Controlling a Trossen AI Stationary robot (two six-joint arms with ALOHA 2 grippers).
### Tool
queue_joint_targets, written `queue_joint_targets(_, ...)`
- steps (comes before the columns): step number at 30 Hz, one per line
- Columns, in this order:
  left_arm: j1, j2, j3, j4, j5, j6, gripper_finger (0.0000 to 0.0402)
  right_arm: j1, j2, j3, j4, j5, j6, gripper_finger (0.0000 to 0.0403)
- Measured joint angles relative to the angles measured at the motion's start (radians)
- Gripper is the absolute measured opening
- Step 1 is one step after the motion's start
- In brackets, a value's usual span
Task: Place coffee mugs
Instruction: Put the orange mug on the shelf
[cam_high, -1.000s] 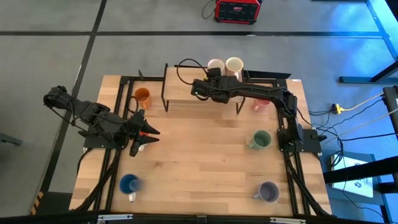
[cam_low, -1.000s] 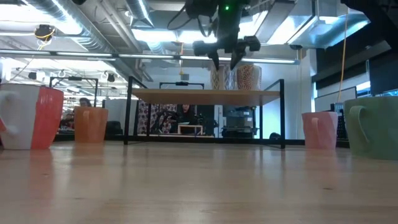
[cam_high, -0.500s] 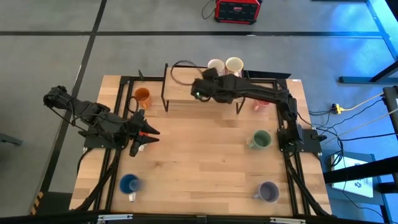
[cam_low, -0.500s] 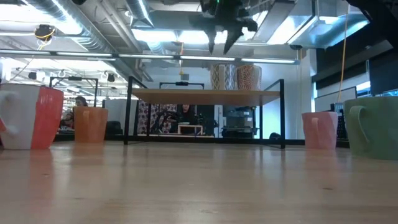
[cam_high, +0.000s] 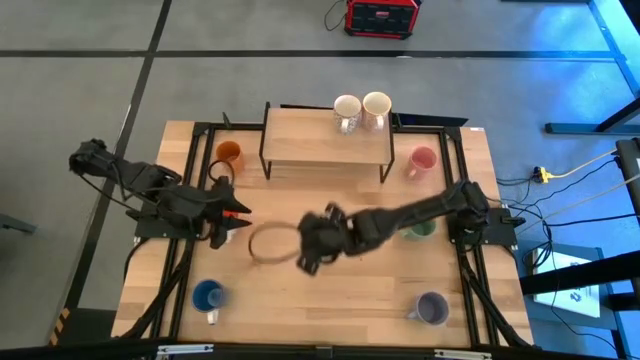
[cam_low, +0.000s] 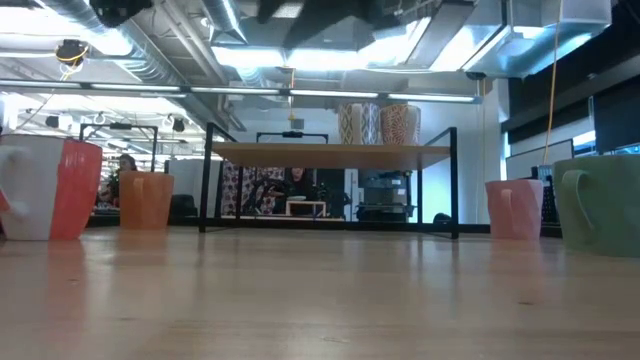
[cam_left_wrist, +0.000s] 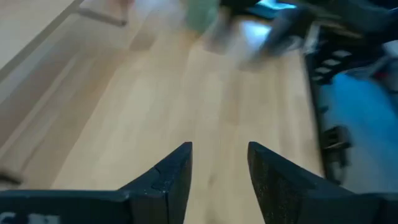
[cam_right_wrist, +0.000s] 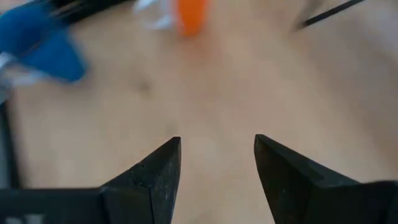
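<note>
Two cream mugs (cam_high: 346, 111) (cam_high: 376, 106) stand on the wooden shelf (cam_high: 300, 140). On the table stand the amber mug (cam_high: 229, 154), pink mug (cam_high: 422, 160), blue mug (cam_high: 207, 295) and lavender mug (cam_high: 431, 307). The green mug (cam_high: 420, 228) is partly hidden under the right arm. The red-orange mug (cam_low: 60, 188) shows in the low view; from above the left gripper mostly hides it. My right gripper (cam_high: 303, 252) (cam_right_wrist: 217, 143) hovers open over the table's middle, with nothing between its fingers. My left gripper (cam_high: 238, 213) (cam_left_wrist: 219, 149) is open at the table's left, also with nothing between its fingers.
The shelf stands on black legs (cam_low: 208, 180) at the table's far side. Black frame rails (cam_high: 185, 270) run along the left and right edges. Bare wood lies between the right gripper and the near edge. A person (cam_low: 297, 185) sits far behind the table.
My right arm has swung from above the shelf, beside the cream mugs, toward the near edge and the table's left. It is now over the middle of the table. In the low view it has moved to the top edge of the picture. The mugs have stayed put.
</note>
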Motion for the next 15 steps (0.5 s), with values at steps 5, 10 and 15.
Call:
queue_joint_targets(5,0.069,0.055,-0.001,-0.135,0.071,-0.055,0.0179,0.040,-0.002,-0.140,0.145,-0.079,0.032,0.0191)
queue_joint_targets(10,0.166,0.077,0.017,-0.267,0.181,-0.119,0.0180,0.052,-0.048,-0.258,0.171,-0.096,0.044,0.0191)
queue_joint_targets(15,0.270,0.092,0.117,-0.460,0.172,-0.140,0.0178,0.051,-0.149,-0.384,0.222,-0.087,0.008,0.0191)
